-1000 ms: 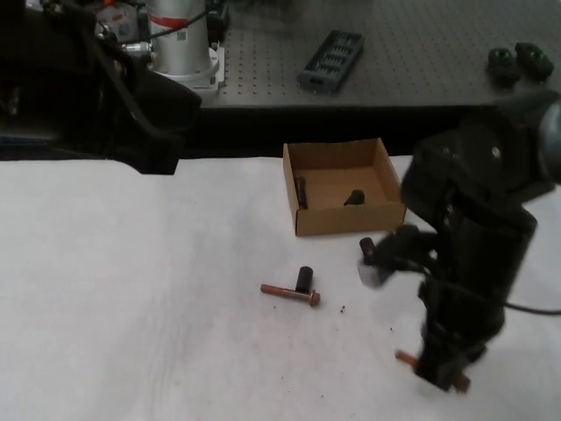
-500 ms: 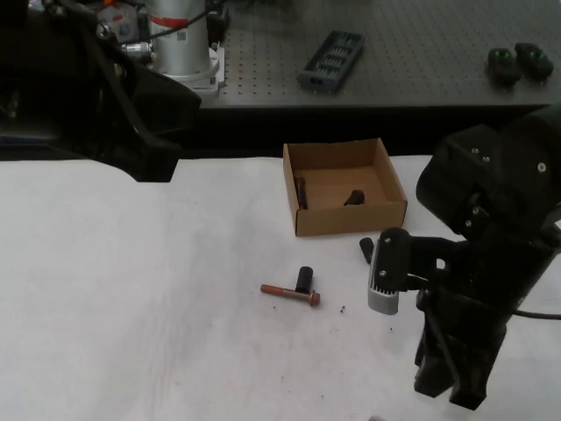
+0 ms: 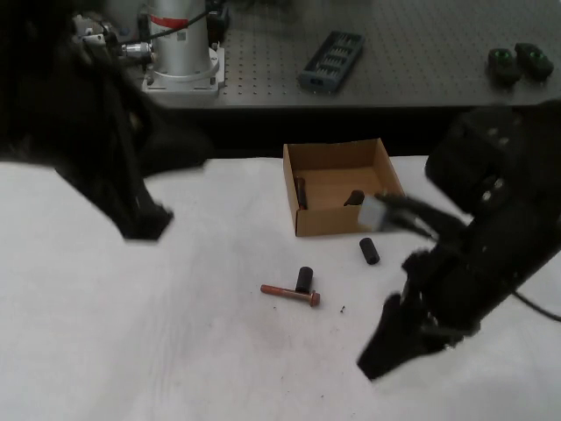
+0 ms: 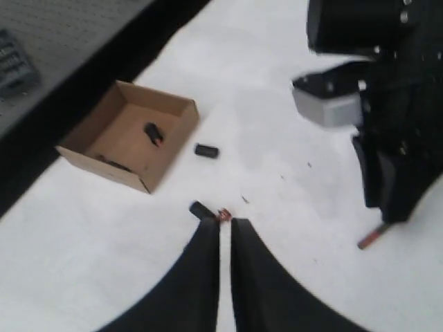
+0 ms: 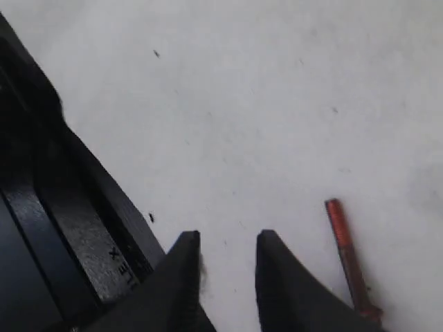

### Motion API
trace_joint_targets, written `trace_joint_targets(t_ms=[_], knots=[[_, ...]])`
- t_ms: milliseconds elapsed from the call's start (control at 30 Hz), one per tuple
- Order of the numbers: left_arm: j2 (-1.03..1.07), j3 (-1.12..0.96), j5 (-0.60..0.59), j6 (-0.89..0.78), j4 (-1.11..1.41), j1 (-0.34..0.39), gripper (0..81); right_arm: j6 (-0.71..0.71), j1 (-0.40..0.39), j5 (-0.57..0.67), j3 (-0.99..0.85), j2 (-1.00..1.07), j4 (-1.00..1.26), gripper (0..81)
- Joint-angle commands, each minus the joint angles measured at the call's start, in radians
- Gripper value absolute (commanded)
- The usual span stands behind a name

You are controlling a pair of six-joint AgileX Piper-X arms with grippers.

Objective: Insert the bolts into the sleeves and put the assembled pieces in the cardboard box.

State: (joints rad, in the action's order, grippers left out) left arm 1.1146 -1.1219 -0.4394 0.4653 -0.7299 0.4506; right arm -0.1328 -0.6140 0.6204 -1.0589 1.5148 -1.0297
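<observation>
Just beside the parted right pincer [image 5: 227, 238], a bolt [image 5: 349, 257] lies clear.

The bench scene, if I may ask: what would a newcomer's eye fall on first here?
Likely the big black right arm looming at the near right, its open right gripper beside a copper bolt on the white cloth. Next, the cardboard box at the middle back, with a second bolt and a black sleeve lying before it.
</observation>
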Motion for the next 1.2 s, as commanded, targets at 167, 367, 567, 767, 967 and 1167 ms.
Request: trace_joint_targets(t_ms=[167,367,567,767,967,1167], knots=[[0.219,-0.003,-0.12,0.125,-0.014,0.129,4.4,0.141,0.167,-0.059,-0.003,-0.273,0.164,7.9],[0.364,-0.003,-0.104,0.23,0.006,0.304,20.2,0.185,0.318,-0.013,-0.003,-0.399,0.14,8.0],[0.461,-0.003,0.009,0.309,0.033,0.415,30.4,0.185,0.406,0.027,-0.003,-0.458,0.093,20.2],[0.551,-0.003,0.015,0.51,0.035,0.453,27.3,0.185,0.409,0.027,-0.003,-0.542,0.093,21.1],[0.624,-0.003,0.031,0.619,0.101,0.454,27.3,0.185,0.409,0.027,-0.003,-0.629,0.088,21.1],[0.684,-0.007,0.069,0.636,0.214,0.469,27.9,0.185,0.409,0.025,-0.003,-0.674,0.017,21.1]])
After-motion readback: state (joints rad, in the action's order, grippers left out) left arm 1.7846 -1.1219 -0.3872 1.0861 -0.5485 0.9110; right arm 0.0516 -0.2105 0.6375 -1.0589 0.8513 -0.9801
